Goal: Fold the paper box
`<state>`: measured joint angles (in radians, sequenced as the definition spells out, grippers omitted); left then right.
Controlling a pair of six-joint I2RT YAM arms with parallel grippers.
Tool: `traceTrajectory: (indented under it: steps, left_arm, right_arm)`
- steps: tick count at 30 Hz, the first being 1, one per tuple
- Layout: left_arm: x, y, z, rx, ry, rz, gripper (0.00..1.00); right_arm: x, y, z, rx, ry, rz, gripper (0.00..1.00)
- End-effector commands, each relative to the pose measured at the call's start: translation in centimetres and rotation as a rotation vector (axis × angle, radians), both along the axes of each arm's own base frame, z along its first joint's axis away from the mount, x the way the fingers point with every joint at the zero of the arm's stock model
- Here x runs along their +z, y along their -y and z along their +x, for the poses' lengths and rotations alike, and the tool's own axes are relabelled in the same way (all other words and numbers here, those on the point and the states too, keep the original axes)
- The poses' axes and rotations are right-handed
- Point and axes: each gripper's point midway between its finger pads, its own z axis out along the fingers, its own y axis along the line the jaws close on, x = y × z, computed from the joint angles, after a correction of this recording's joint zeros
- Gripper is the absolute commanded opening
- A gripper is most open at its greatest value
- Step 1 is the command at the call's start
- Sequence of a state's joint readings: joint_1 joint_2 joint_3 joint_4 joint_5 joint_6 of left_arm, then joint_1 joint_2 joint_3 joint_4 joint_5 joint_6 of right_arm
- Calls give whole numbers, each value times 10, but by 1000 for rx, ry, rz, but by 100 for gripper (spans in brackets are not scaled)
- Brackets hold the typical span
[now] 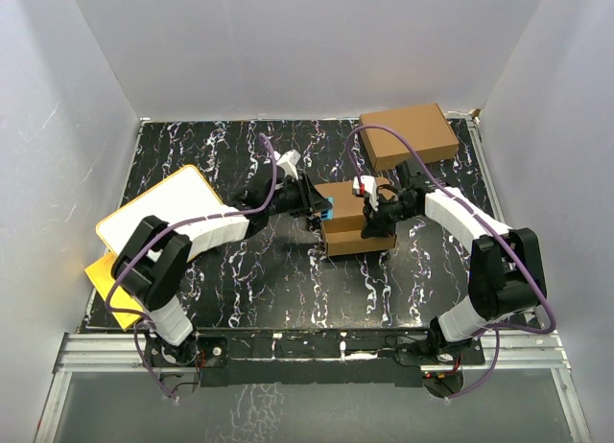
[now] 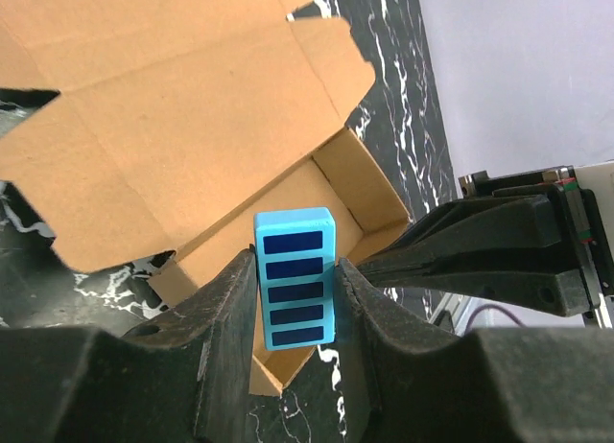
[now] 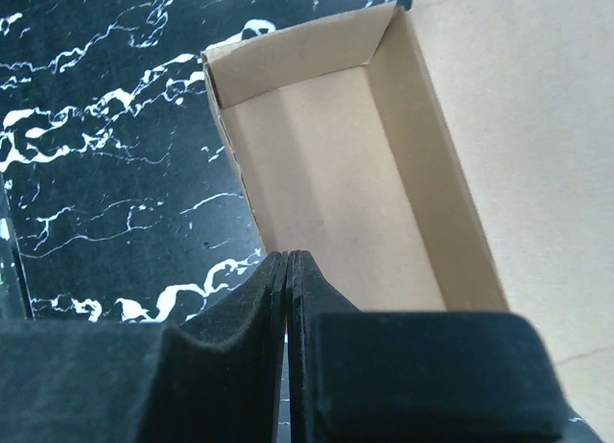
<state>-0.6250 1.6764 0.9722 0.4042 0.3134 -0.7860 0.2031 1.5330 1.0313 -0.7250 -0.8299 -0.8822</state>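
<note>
1. My left gripper [image 2: 295,282] pinches a blue block [image 2: 293,246] with dark stripes. The block stands up between my 2 fingers.
2. My right gripper [image 3: 288,270] has its 2 fingers pressed together. I see nothing between them.
3. The paper box [image 1: 355,227] lies in the middle of the table [image 1: 269,280], between my 2 grippers. Its tray is open and nothing is in it. Its lid and flaps lie spread out on the far side of the tray.
4. The tray's long side runs from left to right across the table. My left gripper is at the left end and my right gripper is at the right end. Both are very close to it.
5. The blue block hangs just over the left end of the tray, so the tray is down and a little ahead of my left fingers. I think the next move is to lower the block in, then fold the lid over.
6. My right fingers sit low at the other end of the tray. I cannot tell if they touch the cardboard. They could get in the way when the lid comes down.
7. A big brown box [image 1: 408,134] sits at the far right, well apart. A white board [image 1: 163,213] with a yellow rim lies far to the left. Neither blocks me.
</note>
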Motion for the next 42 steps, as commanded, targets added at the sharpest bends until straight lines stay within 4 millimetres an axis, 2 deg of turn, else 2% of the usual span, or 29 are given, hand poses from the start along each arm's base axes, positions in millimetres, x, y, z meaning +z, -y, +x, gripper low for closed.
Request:
traceTrajectory:
  steps: [1,11,20,26,30,42]
  left_arm:
    - [23,28,-11,-117,36,-62,0]
    - [-10,63,-36,-270,-30,-2,0]
    - [-43,71,-47,-325,-60,123,0]
    - [-60,79,-54,-361,-73,196,9]
    - [-51,78,-50,-342,-47,205,22]
    - [-18,75,-43,-308,36,186,47]
  right_arm:
    - [2,-2,-13,79,37,15,8]
    - [2,-1,-19,92,38,14,8]
    - [3,-2,-22,108,44,19,8]
    - [2,-1,-25,119,40,20,8]
    - [1,-1,-26,125,40,19,8]
    - [1,-2,-26,126,38,21,8]
